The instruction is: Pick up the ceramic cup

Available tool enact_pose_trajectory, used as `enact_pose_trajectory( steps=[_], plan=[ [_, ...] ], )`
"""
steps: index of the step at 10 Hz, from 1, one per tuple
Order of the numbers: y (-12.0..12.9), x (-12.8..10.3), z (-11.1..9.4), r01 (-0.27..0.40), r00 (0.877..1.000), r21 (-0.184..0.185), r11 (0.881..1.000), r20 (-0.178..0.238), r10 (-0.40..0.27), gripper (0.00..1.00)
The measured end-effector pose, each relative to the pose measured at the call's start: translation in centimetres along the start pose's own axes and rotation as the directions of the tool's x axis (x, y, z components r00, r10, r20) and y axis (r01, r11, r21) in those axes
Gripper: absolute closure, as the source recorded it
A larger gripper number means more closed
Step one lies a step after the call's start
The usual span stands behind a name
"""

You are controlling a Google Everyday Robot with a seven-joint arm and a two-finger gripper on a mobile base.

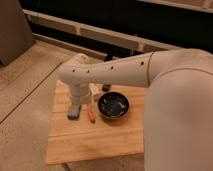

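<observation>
Hovering my tool (75,109) low over the counter's (100,142) left part, I am reaching, I judge; how open it is, I cannot tell. The ceramic cup (95,90) is sitting just right of it, by the black bowl (113,105); next calls for shifting right.

Looks like a lab or robot test area, not a home. Speckled concrete-like floor (25,95), a plain wooden surface (100,142), a dark wall with pale rails (95,34) behind. Big white robot arm (117,72) reaches over the setup. Gripper (76,104) hangs low over the surface's left part, near a black bowl (113,105).
</observation>
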Motion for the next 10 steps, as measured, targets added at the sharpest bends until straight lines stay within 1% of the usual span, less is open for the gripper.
enact_pose_trajectory(
  steps=[3,5,6,7,8,9,10],
  plan=[
    [0.0,0.0,0.0,0.001,1.000,0.001,1.000,0.001,-0.001,0.35],
    [0.0,-0.2,-0.2,0.004,1.000,0.004,1.000,0.010,-0.004,0.35],
    [0.1,-1.9,-1.1,0.006,0.998,-0.010,1.000,0.069,-0.005,0.35],
    [-0.2,-3.7,-1.8,0.007,0.992,-0.027,1.000,0.125,-0.004,0.35],
    [-0.5,-5.5,-2.7,0.020,0.982,-0.065,0.998,0.187,-0.008,0.35],
    [-0.8,-7.1,-3.4,0.042,0.968,-0.112,0.993,0.250,-0.013,0.35],
    [-0.8,-7.7,-4.0,0.068,0.957,-0.154,0.986,0.290,-0.021,0.35]
  ],
)
